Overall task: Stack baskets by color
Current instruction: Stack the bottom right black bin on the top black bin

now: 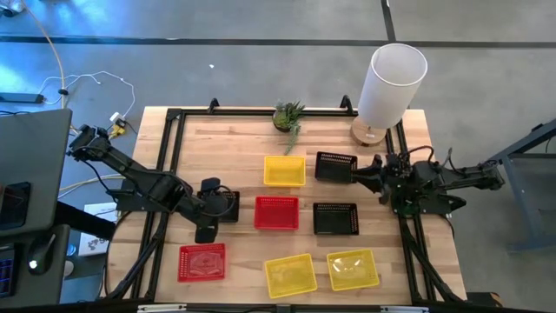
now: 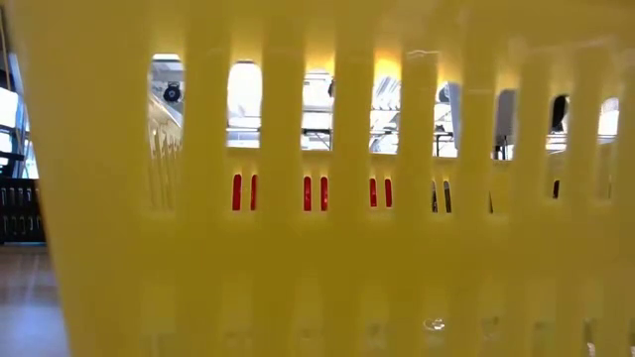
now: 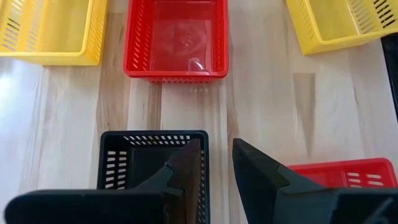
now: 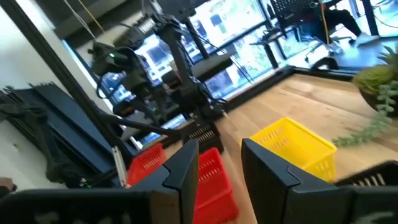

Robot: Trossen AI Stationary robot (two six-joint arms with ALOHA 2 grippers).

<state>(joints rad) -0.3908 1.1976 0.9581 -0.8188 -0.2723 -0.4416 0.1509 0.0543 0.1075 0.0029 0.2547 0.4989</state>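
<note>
a pale wooden desk (image 1: 234, 178) with a black frame stands on a grey floor, with a white cylinder (image 1: 391, 83) and a small green plant (image 1: 289, 115) along its far edge.

the left gripper (image 3: 216, 163) hangs over the left-middle of the desk. its jaws hang in the air well above a black basket (image 3: 140, 165); they are part open with nothing between them, the basket tucked under the wrist. the right gripper (image 1: 369, 176) is at the far right; its jaws reach to another black basket (image 1: 335, 166), which appears tilted, but whether they are gripping its rim i cannot tell.

outward from there: a red basket (image 1: 276, 212) sits in the middle, with a third black basket (image 1: 335, 218) just right of it. a yellow basket (image 1: 284, 170) lies beyond the red one. at the near edge are a red basket (image 1: 201, 262) on the left and two yellow ones (image 1: 290, 275), (image 1: 353, 269) side by side. the low view is blocked by a yellow mesh wall.

these baskets look light, thin and fairly stiff, with slotted walls that may flex and slip under a pinch. the best hold is probably mid-wall on the rim, one jaw inside and one outside, so the basket hangs level and nests squarely.
</note>
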